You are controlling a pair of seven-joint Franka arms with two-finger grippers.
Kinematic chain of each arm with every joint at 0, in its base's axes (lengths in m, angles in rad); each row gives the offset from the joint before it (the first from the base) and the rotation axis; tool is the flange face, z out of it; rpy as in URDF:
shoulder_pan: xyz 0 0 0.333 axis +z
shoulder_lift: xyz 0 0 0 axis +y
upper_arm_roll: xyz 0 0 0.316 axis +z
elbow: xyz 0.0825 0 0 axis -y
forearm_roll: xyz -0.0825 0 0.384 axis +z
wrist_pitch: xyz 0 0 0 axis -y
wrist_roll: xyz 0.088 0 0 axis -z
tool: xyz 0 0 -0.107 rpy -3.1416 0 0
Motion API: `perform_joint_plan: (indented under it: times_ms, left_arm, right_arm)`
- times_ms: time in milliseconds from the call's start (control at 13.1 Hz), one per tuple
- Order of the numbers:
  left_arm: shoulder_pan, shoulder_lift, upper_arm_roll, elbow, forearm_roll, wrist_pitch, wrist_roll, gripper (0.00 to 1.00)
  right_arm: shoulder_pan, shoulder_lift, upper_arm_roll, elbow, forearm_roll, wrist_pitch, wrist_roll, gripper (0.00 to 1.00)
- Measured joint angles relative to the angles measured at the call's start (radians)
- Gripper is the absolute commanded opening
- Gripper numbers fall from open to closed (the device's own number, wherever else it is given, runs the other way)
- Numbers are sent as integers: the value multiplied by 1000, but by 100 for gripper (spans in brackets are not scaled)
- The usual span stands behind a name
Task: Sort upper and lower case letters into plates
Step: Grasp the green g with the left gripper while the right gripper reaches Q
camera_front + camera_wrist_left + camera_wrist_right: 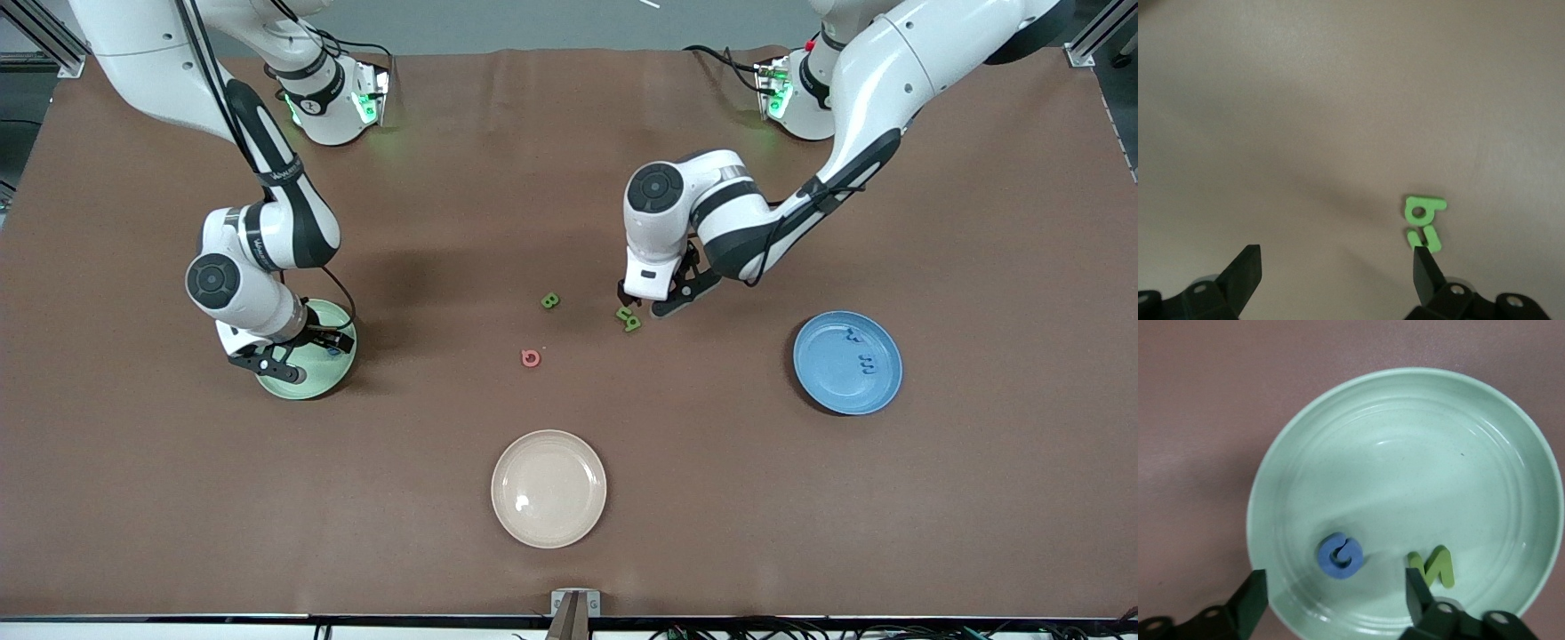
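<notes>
Though front-hidden, blue G on mint plate

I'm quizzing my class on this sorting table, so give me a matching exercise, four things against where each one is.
Things:
1. blue G
2. pink letter
3. left pincer
4. cream plate

Places:
A. on bare table, between the cream plate and the green B
B. nearest the front camera
C. in the mint plate
D. over the green letter pair

Pairs: 1-C, 2-A, 3-D, 4-B

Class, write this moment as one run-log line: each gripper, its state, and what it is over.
left gripper: open, over green letters | right gripper: open, over mint plate | plate holds blue G, green N
</notes>
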State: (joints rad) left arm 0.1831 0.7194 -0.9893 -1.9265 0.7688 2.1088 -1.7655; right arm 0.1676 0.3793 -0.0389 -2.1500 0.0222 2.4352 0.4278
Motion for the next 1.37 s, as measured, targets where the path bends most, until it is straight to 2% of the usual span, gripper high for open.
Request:
perform_joint_plan:
  times_ms: [229, 458, 610, 763, 1068, 1373]
  left_arm:
    - [0, 35, 33, 5, -2, 82, -61, 99]
    - [-65, 58, 77, 44, -3, 100, -118, 98]
    - [-139, 69, 120, 78, -4, 100, -156, 96]
    - [-182, 81, 146, 96, -5, 109, -188, 93]
    - [-182, 100, 161, 107, -5, 134, -199, 86]
    - [-182, 111, 172, 107, -5, 162, -199, 82]
  right_arm:
    - [45, -18, 24, 74, 79, -79, 90, 100]
    - [209, 4, 35, 147, 88, -80, 385, 100]
    - [301, 64, 37, 223, 88, -79, 551, 100]
    - [348, 139, 36, 299, 88, -76, 653, 100]
    - [412, 267, 36, 391, 88, -14, 797, 100]
    - [439, 316, 35, 439, 88, 6, 876, 100]
